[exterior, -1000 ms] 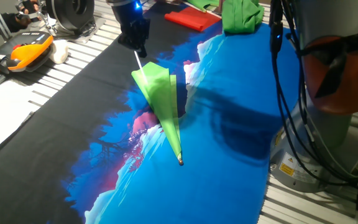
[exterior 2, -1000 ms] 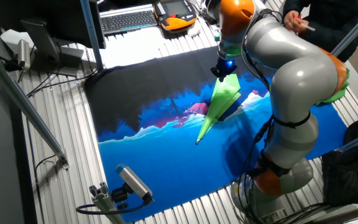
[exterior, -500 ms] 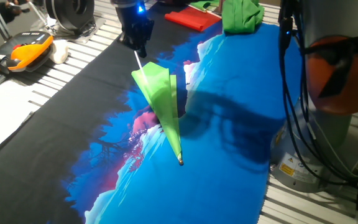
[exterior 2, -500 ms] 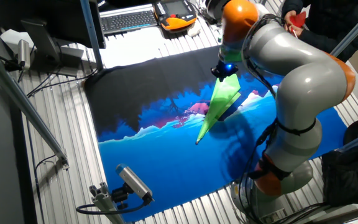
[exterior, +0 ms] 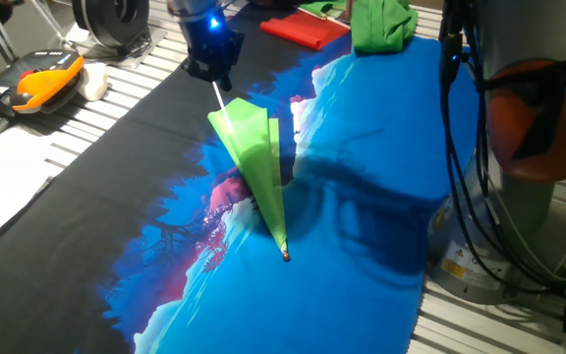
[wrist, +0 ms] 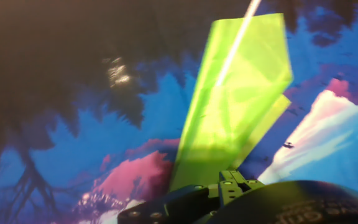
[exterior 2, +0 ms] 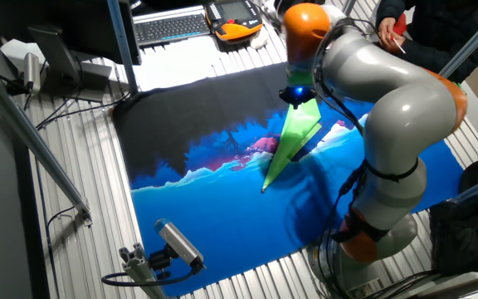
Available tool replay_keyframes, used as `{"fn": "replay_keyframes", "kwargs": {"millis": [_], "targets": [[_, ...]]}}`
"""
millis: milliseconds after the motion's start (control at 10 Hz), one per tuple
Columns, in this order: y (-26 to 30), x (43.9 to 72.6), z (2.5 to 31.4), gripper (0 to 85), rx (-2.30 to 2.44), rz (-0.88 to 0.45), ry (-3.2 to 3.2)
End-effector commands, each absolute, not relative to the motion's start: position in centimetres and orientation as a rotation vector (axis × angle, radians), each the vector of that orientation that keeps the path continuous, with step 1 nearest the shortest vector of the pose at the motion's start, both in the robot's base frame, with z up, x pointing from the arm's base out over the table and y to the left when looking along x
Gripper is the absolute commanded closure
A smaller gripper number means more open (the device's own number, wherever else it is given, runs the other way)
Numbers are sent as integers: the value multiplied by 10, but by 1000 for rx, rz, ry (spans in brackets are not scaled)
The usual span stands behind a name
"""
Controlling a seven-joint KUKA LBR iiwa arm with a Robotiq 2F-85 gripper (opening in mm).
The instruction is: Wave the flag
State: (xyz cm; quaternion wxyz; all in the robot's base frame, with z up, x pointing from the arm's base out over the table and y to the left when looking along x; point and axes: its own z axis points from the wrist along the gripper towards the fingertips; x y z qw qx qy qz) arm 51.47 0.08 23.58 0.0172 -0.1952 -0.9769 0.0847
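Observation:
The flag [exterior: 255,157] is lime-green fabric on a slim white stick, with the gold knob [exterior: 285,257] lying on the printed mat [exterior: 362,256]. My gripper [exterior: 214,77] is shut and empty, above the black part of the mat. In the other fixed view the flag [exterior 2: 293,137] lies slanted on the mat. In the hand view the flag [wrist: 238,106] spreads away from the gripper [wrist: 229,182], with the white stick [wrist: 244,25] running to the top edge.
A bunched bright-green cloth [exterior: 381,25] and a red folded cloth [exterior: 306,29] lie at the mat's far end. An orange pendant [exterior: 37,79] and a keyboard [exterior 2: 173,26] lie off the mat. The arm's base [exterior 2: 380,237] stands at the mat's edge. A person [exterior 2: 426,25] stands nearby.
The arm's upper links have swung a little and the gripper has turned slightly. The flag stays lying in the same place and slant.

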Motion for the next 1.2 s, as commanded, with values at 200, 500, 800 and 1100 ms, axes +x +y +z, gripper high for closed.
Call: {"fn": "replay_keyframes", "kwargs": {"millis": [200, 500, 800, 1100], "targets": [[1, 515, 236, 850, -629, 413, -3056], [1, 515, 236, 850, -741, 475, -2991], [-9, 524, 230, 850, -866, 294, -2953], [-27, 542, 218, 680, -910, 266, -2950]]}}
